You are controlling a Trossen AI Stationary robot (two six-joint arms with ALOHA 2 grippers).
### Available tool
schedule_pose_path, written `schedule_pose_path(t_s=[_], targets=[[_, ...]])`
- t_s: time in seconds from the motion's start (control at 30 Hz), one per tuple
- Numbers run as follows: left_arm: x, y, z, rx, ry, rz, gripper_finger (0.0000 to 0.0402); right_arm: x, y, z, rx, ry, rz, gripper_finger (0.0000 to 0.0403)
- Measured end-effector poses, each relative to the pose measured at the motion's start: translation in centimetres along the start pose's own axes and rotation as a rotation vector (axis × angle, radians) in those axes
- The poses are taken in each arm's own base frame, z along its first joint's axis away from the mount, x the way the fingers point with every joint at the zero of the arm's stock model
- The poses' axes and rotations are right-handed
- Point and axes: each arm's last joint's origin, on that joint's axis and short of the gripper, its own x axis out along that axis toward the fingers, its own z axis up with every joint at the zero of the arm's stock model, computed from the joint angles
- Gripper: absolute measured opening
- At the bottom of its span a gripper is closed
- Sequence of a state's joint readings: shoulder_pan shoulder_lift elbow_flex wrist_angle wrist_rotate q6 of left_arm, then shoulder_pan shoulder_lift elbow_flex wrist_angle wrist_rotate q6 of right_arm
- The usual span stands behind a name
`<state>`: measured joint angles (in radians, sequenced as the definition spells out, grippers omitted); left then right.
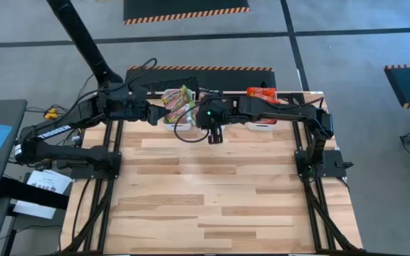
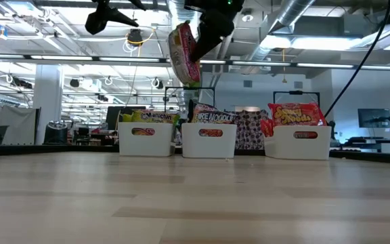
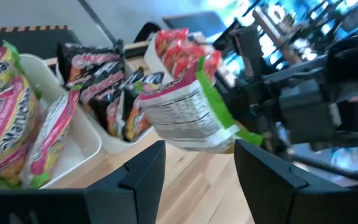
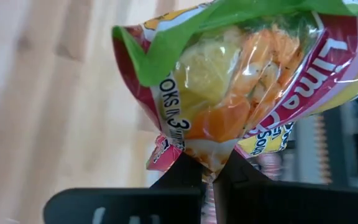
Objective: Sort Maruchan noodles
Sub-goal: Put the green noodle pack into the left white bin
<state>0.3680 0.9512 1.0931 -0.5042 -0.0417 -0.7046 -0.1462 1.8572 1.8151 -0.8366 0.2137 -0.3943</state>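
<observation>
Jaws of the right gripper (image 4: 207, 177) are pinched on one edge of a green-yellow packet (image 4: 241, 93), which is held high above the table (image 1: 219, 206), as the low view shows. From the pinch the packet's long axis runs across the fingers.

On the high view's clock face, the held packet sits at about 12 o'clock near the table's far edge, and the left gripper (image 3: 194, 168) is just at its 9 o'clock, jaws spread and empty, facing it. The green-yellow tray (image 2: 145, 137), already holding matching packets, lies below and just toward 9 o'clock; the dark tray (image 2: 209, 141) and red tray (image 2: 298, 142) follow toward 3 o'clock.

Whether the packet hangs squarely over the green-yellow tray cannot be told: in the high view both arms cover the trays' rims, and the packet's lower half is cut off in the right wrist view.
</observation>
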Motion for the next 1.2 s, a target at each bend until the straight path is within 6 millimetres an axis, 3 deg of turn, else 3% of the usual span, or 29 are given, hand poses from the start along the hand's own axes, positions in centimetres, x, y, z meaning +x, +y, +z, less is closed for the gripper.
schedule_pose_path(t_s=[0.17, 0.33, 0.53, 0.8, 1.0, 1.2], targets=[[0.6, 0.2, 0.7, -0.135, -0.043, 0.002, 0.0181, -0.3, -1.3, 0.0, -0.203, 0.025, -0.082, 0.0017], [3.1, 0.6, 1.0, -0.169, -0.047, 0.022, 0.0181, -0.4, -1.9, -0.2, -0.352, 0.075, -0.145, 0.0022], [6.3, 0.9, 1.4, -0.177, -0.064, -0.011, 0.0181, -0.2, -2.6, -1.0, -0.362, 0.141, -0.169, 0.002], [9.3, 2.2, 1.5, -0.228, -0.052, 0.022, 0.0181, -0.2, -2.9, -1.7, -0.403, 0.212, -0.158, 0.002], [10.9, 2.3, 1.8, -0.227, -0.04, -0.059, 0.0181, 0.5, -2.6, -1.9, -0.436, 0.242, -0.143, 0.002], [11.4, 2.9, 1.4, -0.236, 0.003, -0.019, 0.0181, 0.8, -2.1, -1.7, -0.472, 0.304, -0.211, 0.002]])
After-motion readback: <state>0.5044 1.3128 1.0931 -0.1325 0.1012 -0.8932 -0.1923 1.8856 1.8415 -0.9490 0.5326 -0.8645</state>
